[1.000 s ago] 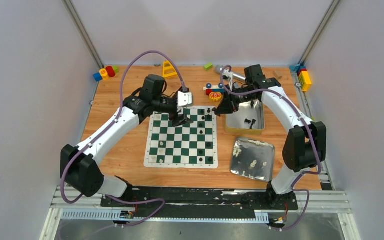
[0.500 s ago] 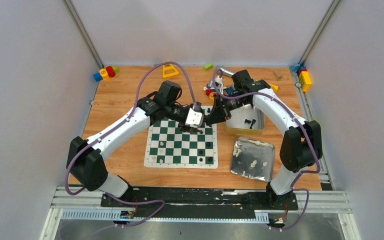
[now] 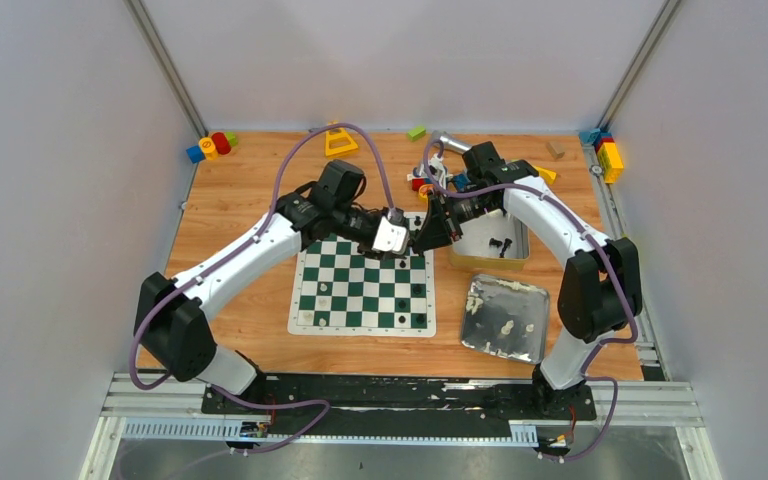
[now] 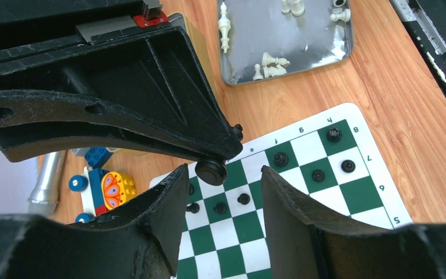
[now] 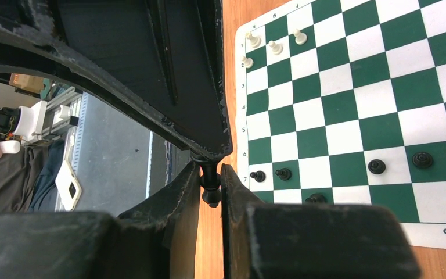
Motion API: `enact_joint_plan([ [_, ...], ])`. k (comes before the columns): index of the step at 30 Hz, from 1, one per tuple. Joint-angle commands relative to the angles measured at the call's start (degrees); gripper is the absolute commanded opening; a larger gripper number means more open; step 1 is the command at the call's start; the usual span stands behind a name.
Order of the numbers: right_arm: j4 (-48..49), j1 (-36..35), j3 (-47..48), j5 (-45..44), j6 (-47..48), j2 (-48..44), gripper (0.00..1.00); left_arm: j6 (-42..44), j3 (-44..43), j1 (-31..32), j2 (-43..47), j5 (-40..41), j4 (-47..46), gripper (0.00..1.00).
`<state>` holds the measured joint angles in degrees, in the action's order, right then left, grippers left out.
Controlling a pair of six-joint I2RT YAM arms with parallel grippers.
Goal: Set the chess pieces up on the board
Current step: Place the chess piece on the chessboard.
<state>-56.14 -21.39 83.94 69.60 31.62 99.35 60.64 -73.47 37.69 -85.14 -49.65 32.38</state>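
Note:
The green-and-white board (image 3: 360,292) lies at the table's middle. My right gripper (image 3: 427,236) is shut on a black chess piece (image 5: 210,181) and holds it above the board's far right corner. My left gripper (image 3: 398,243) is open, and its fingertips face that piece. In the left wrist view the piece's round base (image 4: 211,171) hangs just beyond the gap of my left gripper (image 4: 223,171). Several black pieces (image 4: 280,158) stand along the board's right side (image 4: 232,232). Several white pieces (image 5: 275,46) stand near the opposite corner.
A silver tray (image 3: 535,300) right of the board holds white pieces (image 4: 270,61). A gold tin (image 3: 465,258) behind it holds black pieces. Toy blocks (image 3: 210,146), a yellow triangle (image 3: 338,140), a toy car (image 4: 101,186) and a silver cylinder (image 3: 450,143) lie along the far edge.
My left gripper has shifted slightly right toward the right gripper. The right gripper moved left with the black piece. Both have been nearly still for the last half second.

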Motion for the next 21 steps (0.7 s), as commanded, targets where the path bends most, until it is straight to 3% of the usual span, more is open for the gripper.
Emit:
enact_joint_plan([
  [1,-0.11,-0.57,0.18,3.0,1.69,0.49,0.09,1.17,-1.93,0.77,-0.59,-0.02,-0.67,0.56],
  [21,-0.43,-0.7,0.69,2.34,1.15,0.78,0.11,1.04,-2.3,1.59,-1.54,0.51,-0.06,0.38],
])
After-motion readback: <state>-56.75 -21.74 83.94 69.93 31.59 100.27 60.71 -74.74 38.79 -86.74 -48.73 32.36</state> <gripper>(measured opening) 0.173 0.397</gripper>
